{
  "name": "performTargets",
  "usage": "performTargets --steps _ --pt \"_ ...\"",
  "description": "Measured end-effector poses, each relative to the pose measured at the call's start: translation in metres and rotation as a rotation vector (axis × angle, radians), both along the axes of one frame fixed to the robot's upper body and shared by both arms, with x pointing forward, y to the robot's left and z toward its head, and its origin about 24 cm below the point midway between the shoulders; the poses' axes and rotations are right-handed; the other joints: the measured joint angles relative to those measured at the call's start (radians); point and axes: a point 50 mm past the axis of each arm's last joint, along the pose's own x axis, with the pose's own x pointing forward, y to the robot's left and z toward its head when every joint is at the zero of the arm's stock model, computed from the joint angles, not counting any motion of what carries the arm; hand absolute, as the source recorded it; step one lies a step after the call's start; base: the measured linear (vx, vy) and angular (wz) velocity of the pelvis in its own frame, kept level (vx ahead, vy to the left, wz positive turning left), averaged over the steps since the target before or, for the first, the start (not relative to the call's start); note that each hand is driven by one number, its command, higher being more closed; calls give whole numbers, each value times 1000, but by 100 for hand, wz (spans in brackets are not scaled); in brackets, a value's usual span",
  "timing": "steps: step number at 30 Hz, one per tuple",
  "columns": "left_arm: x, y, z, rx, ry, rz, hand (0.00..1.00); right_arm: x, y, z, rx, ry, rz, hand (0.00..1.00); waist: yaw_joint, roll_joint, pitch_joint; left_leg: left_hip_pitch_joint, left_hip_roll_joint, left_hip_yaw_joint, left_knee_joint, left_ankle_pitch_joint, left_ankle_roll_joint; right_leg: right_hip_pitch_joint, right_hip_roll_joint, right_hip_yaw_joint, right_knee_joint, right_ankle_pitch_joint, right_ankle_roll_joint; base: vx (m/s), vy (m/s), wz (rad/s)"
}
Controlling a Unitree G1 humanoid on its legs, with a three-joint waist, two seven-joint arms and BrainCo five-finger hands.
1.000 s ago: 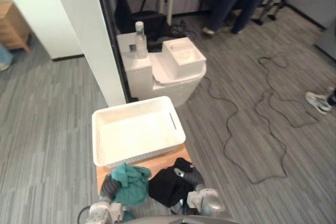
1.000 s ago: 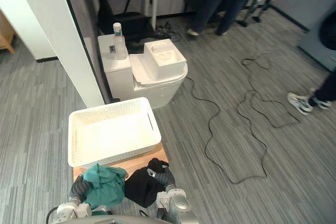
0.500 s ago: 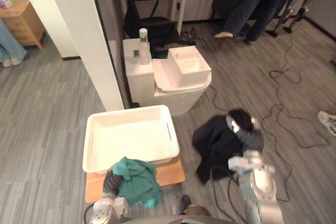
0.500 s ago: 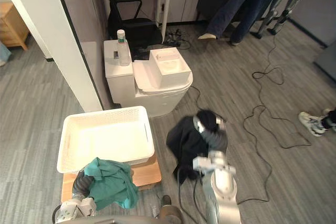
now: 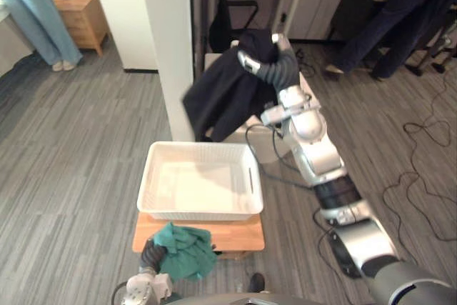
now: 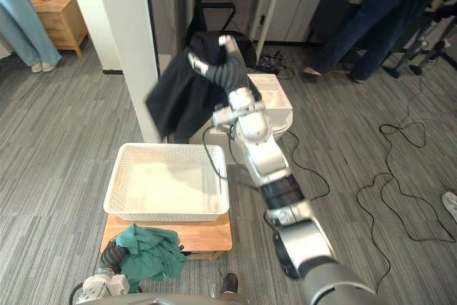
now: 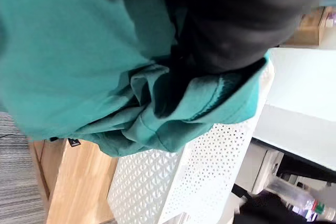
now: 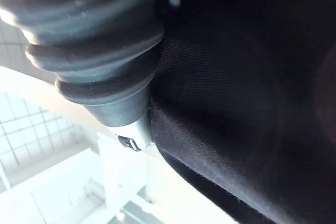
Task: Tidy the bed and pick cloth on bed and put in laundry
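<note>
White mesh basket [image 5: 198, 213] sits empty on the low wooden desk [image 5: 243, 232]. Now look up: the black cloth [image 5: 221, 98] dangles from the right hand [image 5: 258, 64], high above and beyond the far rim. Its fingers clamp the fabric. Let go here and it likely drops behind the basket, or a trailing hem snags the rim. At the desk's near edge, the teal cloth [image 5: 184, 249] hides the left hand's fingertips, grip unreadable. It could slide to the floor.

Left robot hand [image 5: 149, 254]: fingertips hidden in teal cloth [image 5: 184, 250]
Right robot hand [image 5: 249, 61]: partly wrapped in black cloth [image 5: 220, 96]
Person [image 5: 389, 30]: cropped
</note>
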Motion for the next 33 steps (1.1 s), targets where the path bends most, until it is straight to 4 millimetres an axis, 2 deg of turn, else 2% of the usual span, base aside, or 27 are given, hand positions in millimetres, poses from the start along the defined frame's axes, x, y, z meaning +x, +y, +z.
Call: performTargets --steps 3,7,13,16,18,19,22,23,25,27,30,33 --pt "-2 1 -5 2 29 9 100 5 4 11 1 -16 -5 100 15 -2 -1 -15 0 -30 -11 19 -2 2 0 -28 0 1 -2 -59 -6 27" --pt "-2 1 -5 -3 28 11 100 12 14 14 -31 -13 -15 100 26 -3 -1 -28 0 -59 -34 46 0 -2 1 -54 0 3 -5 -58 -4 22" --pt "-1 1 -5 -8 27 16 100 23 17 1 -37 65 -56 100 38 -6 -1 -52 0 -92 -66 81 2 -17 2 -85 -1 8 -10 -48 0 15" --pt "0 2 -4 -14 23 23 100 22 23 -1 -33 67 -44 100 40 -6 -1 -77 1 -100 -66 91 -1 -37 3 -94 -1 9 -12 -24 2 8" --pt "1 1 -4 -15 21 22 100 17 28 -13 -15 94 -23 100 42 -5 -1 -87 2 -100 -66 95 -1 -48 3 -93 -1 12 -14 0 0 0" --pt "1 1 -3 -15 19 22 100 11 35 -39 6 165 1 100 42 -3 1 -87 1 -98 -66 95 -1 -49 3 -90 -1 13 -14 7 6 -4" --pt "3 2 -1 -15 7 24 100 5 43 -73 -19 268 25 100 41 2 11 -89 0 -94 -65 95 -1 -55 2 -83 -1 19 -14 3 10 -7" --pt "6 3 2 -15 -16 29 100 0 49 -91 -52 320 41 100 42 5 16 -99 0 -87 -62 95 -1 -68 1 -75 -1 22 -15 -17 15 -13" --pt "14 4 10 -15 -60 33 100 -6 54 -116 -127 377 31 100 40 17 39 -111 -2 -85 -61 99 1 -82 0 -72 -1 29 -17 -8 6 -5" --pt "22 3 18 -19 -104 33 100 -7 51 -153 -236 493 -11 100 40 44 74 -116 -3 -90 -60 101 3 -85 -1 -74 -1 31 -18 -32 13 4" --pt "26 3 24 -23 -138 41 100 -5 42 -183 -334 595 -74 100 40 75 116 -146 -3 -92 -60 104 1 -114 -1 -75 0 37 -22 -40 11 1" --pt "29 0 28 -31 -160 43 100 -4 34 -201 -378 671 -121 100 41 102 165 -159 -3 -93 -60 116 7 -126 -1 -75 0 42 -24 -11 2 0"
